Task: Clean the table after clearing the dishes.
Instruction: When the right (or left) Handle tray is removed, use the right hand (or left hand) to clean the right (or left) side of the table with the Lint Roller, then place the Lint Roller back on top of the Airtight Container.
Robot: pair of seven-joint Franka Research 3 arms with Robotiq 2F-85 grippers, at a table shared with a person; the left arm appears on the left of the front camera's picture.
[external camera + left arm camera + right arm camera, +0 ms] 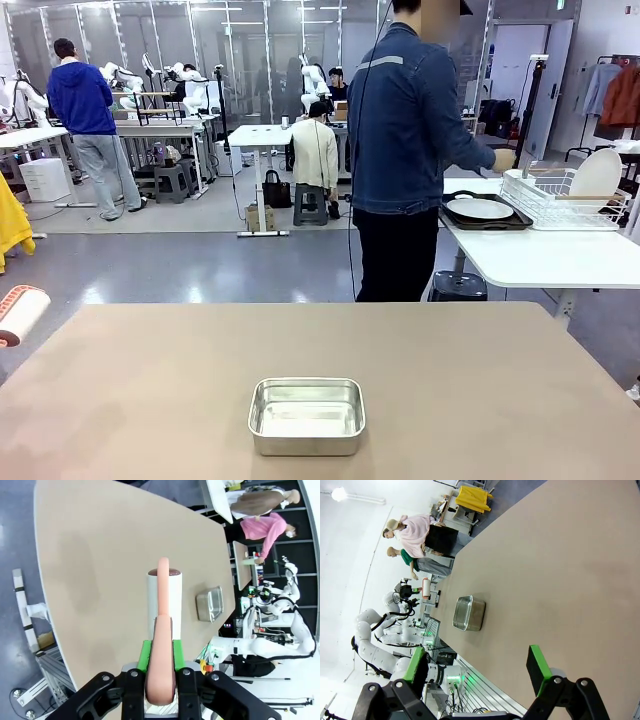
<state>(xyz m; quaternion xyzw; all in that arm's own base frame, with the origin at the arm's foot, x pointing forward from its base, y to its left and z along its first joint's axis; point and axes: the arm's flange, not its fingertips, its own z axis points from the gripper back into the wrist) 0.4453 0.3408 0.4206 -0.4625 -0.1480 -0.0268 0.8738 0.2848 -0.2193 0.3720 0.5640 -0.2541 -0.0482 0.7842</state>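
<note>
The brown table (450, 370) stretches across the front view with rounded far corners. My left gripper (161, 656) is shut on the salmon handle of a lint roller (164, 592), whose white roll hangs above the table's left part; the roller (20, 313) shows at the picture's left edge. My right gripper (477, 667) is open over the table (560, 570), nothing between its green pads. One of the dishes, a white plate (480, 209) on a dark tray (520, 222), lies on a white side table (540, 260). A person (410, 150) stands there, back turned.
A small rectangular steel pan (306, 415) stands on the table's near middle, also seen as the pan (210, 605) and the pan (469, 612). A white dish rack (560, 200) holding a plate (597, 172) stands on the side table.
</note>
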